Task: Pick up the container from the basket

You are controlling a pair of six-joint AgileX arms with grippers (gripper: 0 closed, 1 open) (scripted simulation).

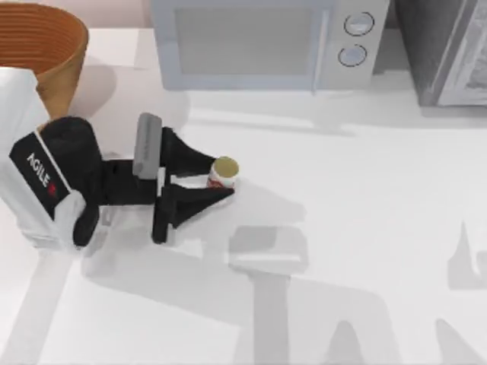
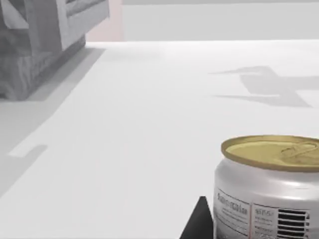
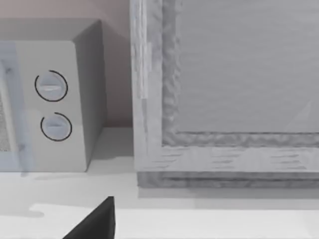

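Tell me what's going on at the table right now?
The left gripper has its black fingers on either side of the small white can with a gold top, which it holds upright above the white table, out of the orange-brown woven basket at the far left corner. A grey microwave sits at the back.

A white microwave stands at the back of the white table, with a grey cabinet just beside its right.
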